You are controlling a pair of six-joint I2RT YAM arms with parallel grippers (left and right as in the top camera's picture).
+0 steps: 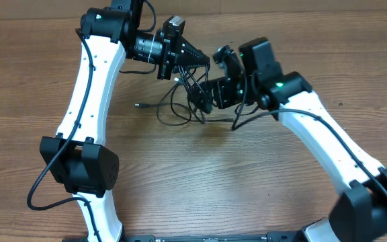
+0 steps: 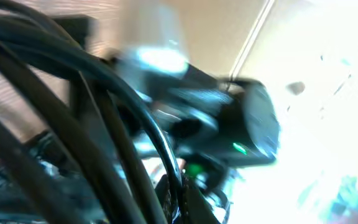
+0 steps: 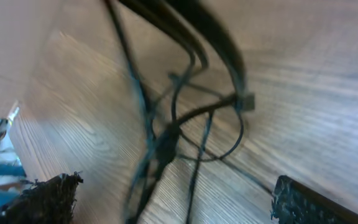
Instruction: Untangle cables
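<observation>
We are separating the cables (image 3: 165, 143), bunched just below our left gripper (image 1: 200, 62); we cannot tell its grip. Our right gripper (image 1: 204, 99) is gaping alongside, needing one strand to pinch.

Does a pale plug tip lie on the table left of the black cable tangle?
Yes, the pale plug tip rests on the brown wooden table, left of the thin black cables.

White arms (image 1: 89, 87), black joints (image 1: 86, 165)

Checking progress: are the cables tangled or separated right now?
Tangled. In the right wrist view the cables cross and bunch at one knot; overhead they form a single clump of overlapping loops.
</observation>
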